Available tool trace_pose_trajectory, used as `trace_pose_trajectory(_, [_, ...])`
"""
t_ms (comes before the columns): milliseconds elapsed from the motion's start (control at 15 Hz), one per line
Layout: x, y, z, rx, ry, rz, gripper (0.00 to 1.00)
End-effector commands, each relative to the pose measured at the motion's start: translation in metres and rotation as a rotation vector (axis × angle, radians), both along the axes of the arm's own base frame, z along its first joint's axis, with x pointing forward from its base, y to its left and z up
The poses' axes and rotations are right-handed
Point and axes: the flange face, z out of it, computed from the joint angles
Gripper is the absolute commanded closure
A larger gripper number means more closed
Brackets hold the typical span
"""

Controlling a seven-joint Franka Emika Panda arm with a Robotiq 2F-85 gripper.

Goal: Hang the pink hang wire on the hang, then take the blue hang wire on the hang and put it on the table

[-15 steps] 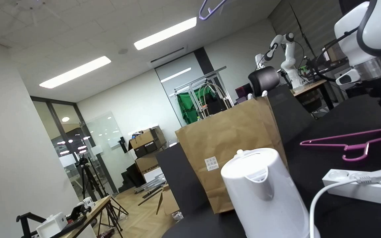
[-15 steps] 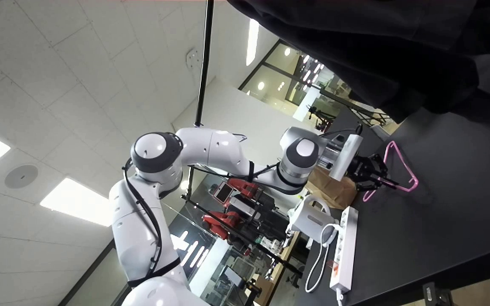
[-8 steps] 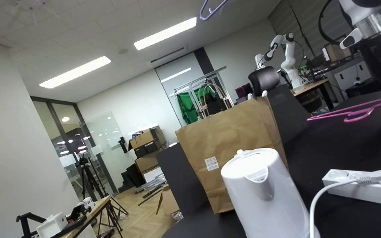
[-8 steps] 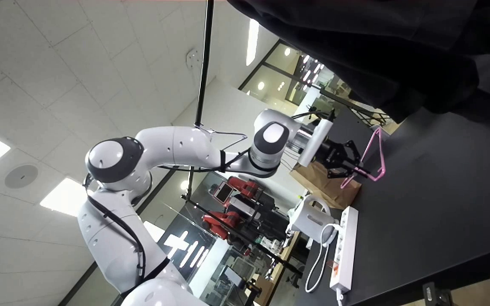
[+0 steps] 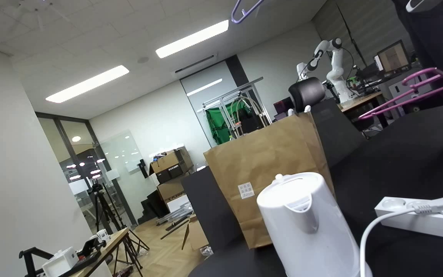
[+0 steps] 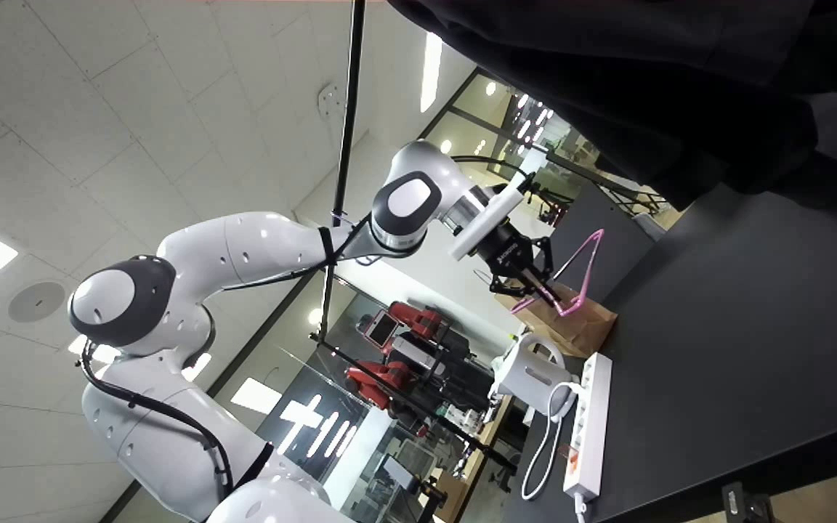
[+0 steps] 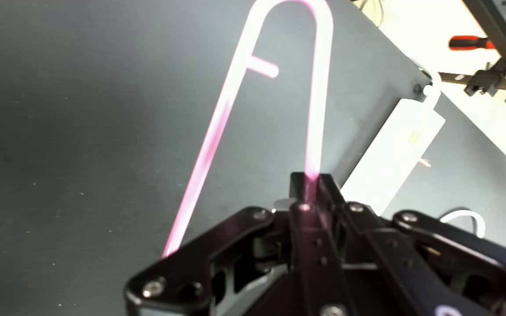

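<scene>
Dark table in a room with ceiling lights. The gripper, clamped on the pink hanger, holds it above the table. The blue hanger is cut off atop an exterior view, which alone shows the label on the bag, its lettering too small to read.

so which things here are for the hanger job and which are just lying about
For the job:
pink hanger, gripped by the end effector
blue hanger, partly in view; what holds it isn't clear
table

Just lying about:
kettle
power strip
paper bag
</scene>
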Motion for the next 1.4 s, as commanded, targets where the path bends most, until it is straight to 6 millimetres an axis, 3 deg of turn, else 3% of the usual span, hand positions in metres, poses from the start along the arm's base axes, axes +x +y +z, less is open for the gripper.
trace_pose_trajectory(0, [-0.011, -0.002, 0.020, 0.128, 0.013, 0.013, 0.98])
trace_pose_trajectory(400, [-0.027, -0.012, 0.041, 0.176, 0.032, 0.022, 0.98])
trace_pose_trajectory(467, [-0.029, -0.011, 0.037, 0.117, 0.036, 0.043, 0.98])
trace_pose_trajectory(533, [-0.025, -0.015, 0.029, 0.167, 0.040, 0.019, 0.92])
trace_pose_trajectory(1333, [-0.025, -0.012, 0.031, 0.133, 0.040, 0.049, 0.92])
